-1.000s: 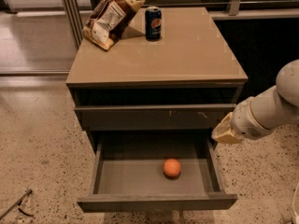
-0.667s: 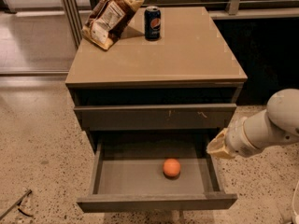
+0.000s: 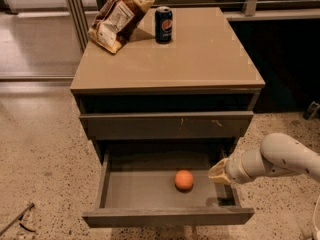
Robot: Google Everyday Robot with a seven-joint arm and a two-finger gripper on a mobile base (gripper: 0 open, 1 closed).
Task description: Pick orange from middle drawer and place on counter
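The orange (image 3: 184, 179) lies on the grey floor of the open middle drawer (image 3: 167, 216), right of centre. My gripper (image 3: 218, 173) reaches in from the right, over the drawer's right side, a short way right of the orange and not touching it. The tan counter (image 3: 200, 59) tops the cabinet above.
A crumpled snack bag (image 3: 118, 17) and a dark soda can (image 3: 163, 24) stand at the back of the counter. The shut drawer above (image 3: 165, 125) has pale scratch marks. My white arm (image 3: 285, 158) comes from the right. Speckled floor lies around the cabinet.
My gripper has moved down and left, from beside the upper drawer front to inside the open drawer's right side, closer to the orange. The orange has not moved.
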